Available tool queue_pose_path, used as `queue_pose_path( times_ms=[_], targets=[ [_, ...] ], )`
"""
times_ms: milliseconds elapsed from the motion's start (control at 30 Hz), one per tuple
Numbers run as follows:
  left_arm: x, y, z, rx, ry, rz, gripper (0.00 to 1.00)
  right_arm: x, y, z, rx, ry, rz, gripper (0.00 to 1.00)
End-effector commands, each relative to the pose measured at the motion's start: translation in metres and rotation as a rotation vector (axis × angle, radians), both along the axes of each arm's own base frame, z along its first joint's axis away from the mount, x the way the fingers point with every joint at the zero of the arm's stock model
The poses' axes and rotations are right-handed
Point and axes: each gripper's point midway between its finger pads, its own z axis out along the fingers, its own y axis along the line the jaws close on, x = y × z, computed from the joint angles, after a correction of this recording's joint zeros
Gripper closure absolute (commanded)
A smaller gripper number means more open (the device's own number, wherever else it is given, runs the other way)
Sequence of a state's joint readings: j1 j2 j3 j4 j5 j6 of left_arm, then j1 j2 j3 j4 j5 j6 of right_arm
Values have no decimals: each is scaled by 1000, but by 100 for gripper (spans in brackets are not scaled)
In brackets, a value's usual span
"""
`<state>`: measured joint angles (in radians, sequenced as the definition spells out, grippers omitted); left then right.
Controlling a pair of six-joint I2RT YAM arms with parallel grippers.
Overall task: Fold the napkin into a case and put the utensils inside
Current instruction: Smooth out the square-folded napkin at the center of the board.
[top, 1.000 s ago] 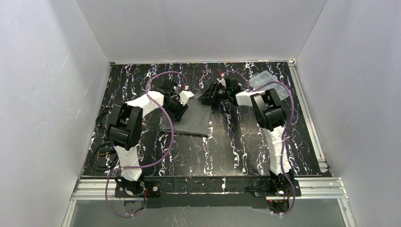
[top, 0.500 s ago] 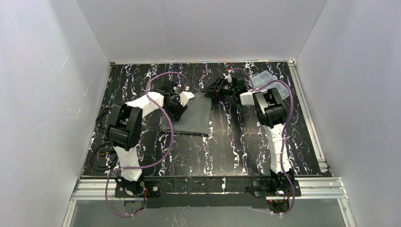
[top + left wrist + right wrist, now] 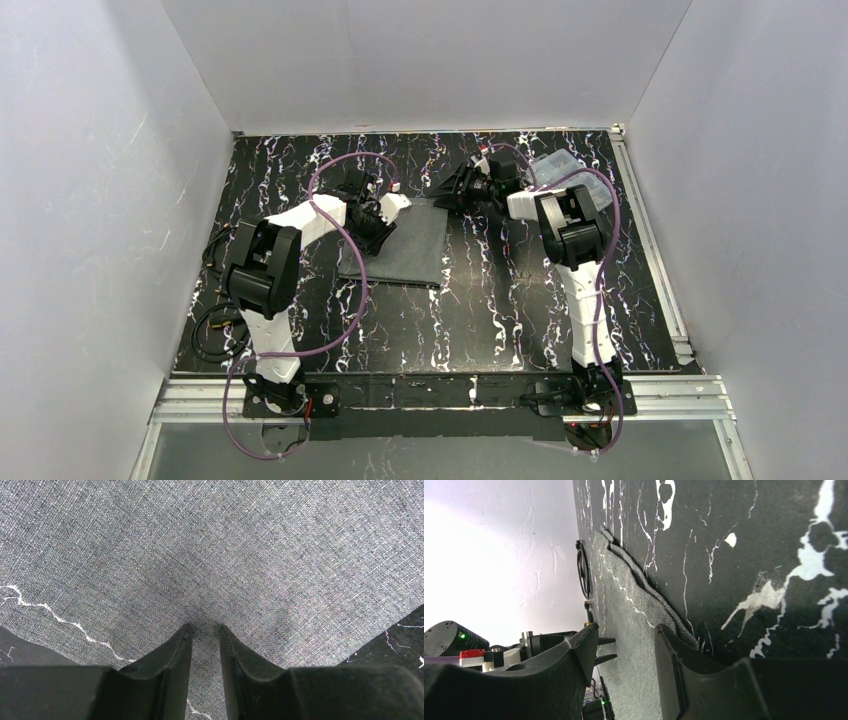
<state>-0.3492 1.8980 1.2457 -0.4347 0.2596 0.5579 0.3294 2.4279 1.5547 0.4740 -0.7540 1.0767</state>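
Since a second ago the right gripper [image 3: 453,192] shifts farther back, flap down, jaws parted at the far right corner of the napkin [image 3: 405,245], which lies flat left of centre, long axis near-to-far, while the left gripper [image 3: 205,627] rests part open on its left part.

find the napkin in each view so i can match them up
Top external: the napkin lies as a grey rectangle, just left of middle.
Left wrist: it fills nearly the whole picture.
Right wrist: it runs as a grey strip from upper centre down to the bottom edge.
Shared landmark: the black white-veined tabletop, in the left wrist view's lower corners and the right wrist view's right side.
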Motion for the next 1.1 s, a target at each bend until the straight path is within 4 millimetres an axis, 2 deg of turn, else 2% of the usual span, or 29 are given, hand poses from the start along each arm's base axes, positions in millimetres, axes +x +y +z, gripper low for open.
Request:
queue_pose_path(
  times_ms=[0,67,167,200,333,433,533,700,767,867,967,1067],
  targets=[
    [-18,19,-16,86,60,8,75,6,-9,0,-54,-23,-35,42],
    [-18,20,-16,87,61,12,75,4,-8,37,-30,-102,-29,39],
    [-17,19,-15,86,58,16,76,-19,-5,69,-26,-155,-2,37],
    [-17,20,-15,88,60,20,76,-30,-4,72,-27,-153,11,37],
    [-16,19,-15,85,58,28,78,-85,2,65,-33,-105,59,41],
    [-14,19,-13,86,54,29,78,-123,13,48,-18,-51,108,47],
    [-13,19,-13,86,52,30,79,-142,17,20,-19,18,120,53],
    [-12,18,-11,89,51,30,79,-156,12,-21,-18,124,114,60],
    [-13,18,-12,88,53,28,79,-158,12,-25,-18,130,117,60],
    [-13,17,-11,86,52,24,79,-155,14,-5,6,97,122,60],
    [-13,16,-11,84,53,28,80,-147,18,27,33,37,128,59],
    [-12,16,-11,85,50,27,80,-135,22,44,28,-6,132,59]
  ],
)
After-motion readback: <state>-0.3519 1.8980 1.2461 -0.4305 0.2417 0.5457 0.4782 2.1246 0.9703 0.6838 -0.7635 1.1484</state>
